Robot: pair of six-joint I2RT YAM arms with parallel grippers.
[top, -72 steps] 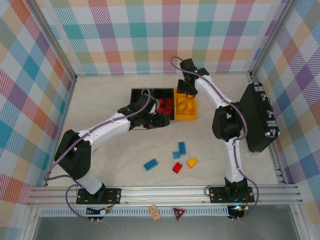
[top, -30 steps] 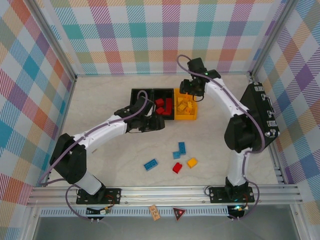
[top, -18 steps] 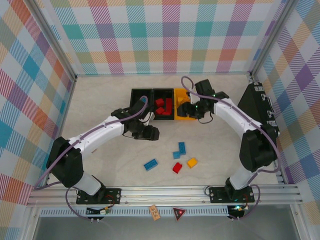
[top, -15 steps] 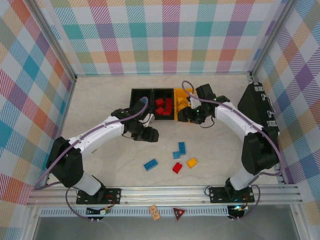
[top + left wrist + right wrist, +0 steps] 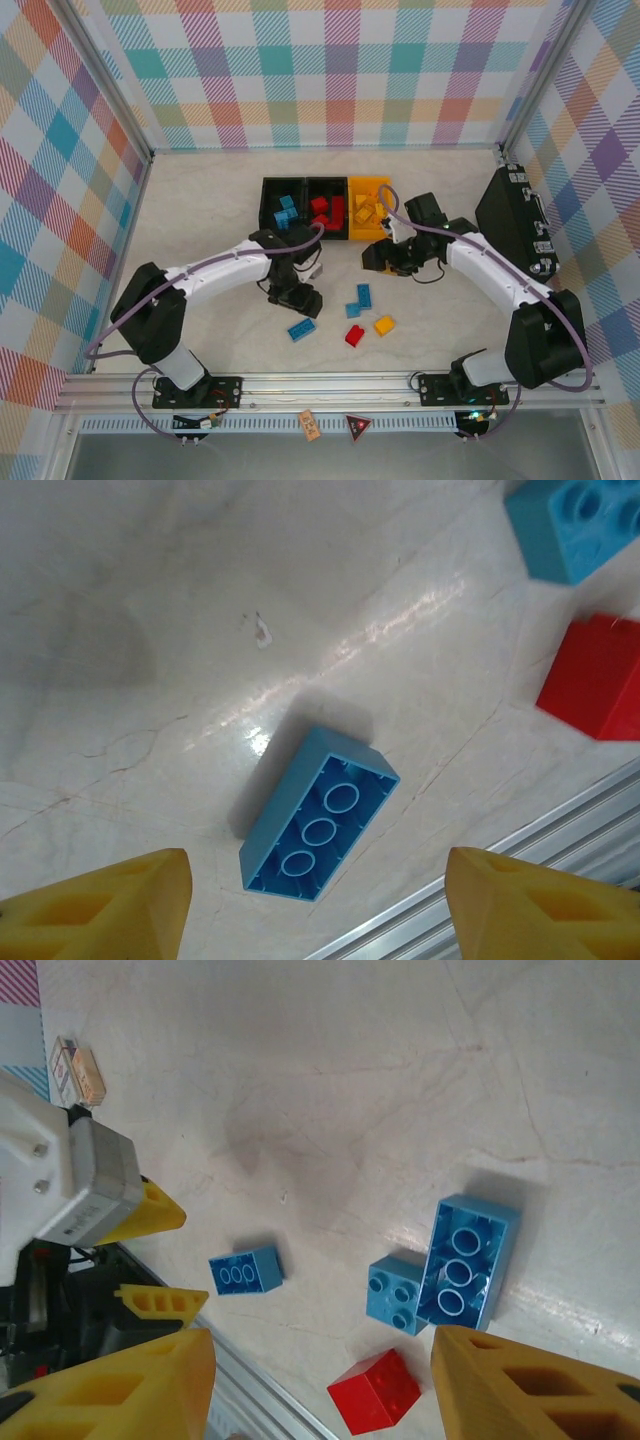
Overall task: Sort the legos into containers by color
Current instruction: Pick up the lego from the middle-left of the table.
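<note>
left fingers (image 5: 105, 905): spread wide, nothing pinched.
left gripper (image 5: 300, 297): empty, low over the table (image 5: 200, 200), near its centre.
between left tips: we see the lone blue brick (image 5: 318, 827) flat on the table, hollow side up, touching neither tip.
right fingers (image 5: 520, 1385): spread wide, nothing between them.
right gripper (image 5: 385, 255): empty, just on the near side of the yellow bin (image 5: 368, 180).
under right gripper: long blue brick (image 5: 465, 1270), hollow side up, with a small blue brick (image 5: 397, 1293) touching its side.
loose on table: we count five. These are the lone blue brick, the blue pair, a red brick (image 5: 354, 335) and an orange brick (image 5: 384, 325). All lie on the near side of the two grippers, red and orange close together.
bins: three in a row, sides touching, far-centre of the table.
left black bin (image 5: 266, 190): blue bricks (image 5: 285, 212) inside.
middle black bin (image 5: 327, 181): red bricks (image 5: 325, 210) inside.
yellow bin: yellow bricks (image 5: 365, 210) inside. The right arm (image 5: 490, 275) hides its near right corner, so we cannot tell the count.
black case (image 5: 515, 225): at the right wall, well apart from the bricks.
cross-check: the right wrist view also catches the left gripper's yellow tips apart, beside the lone blue brick.
</note>
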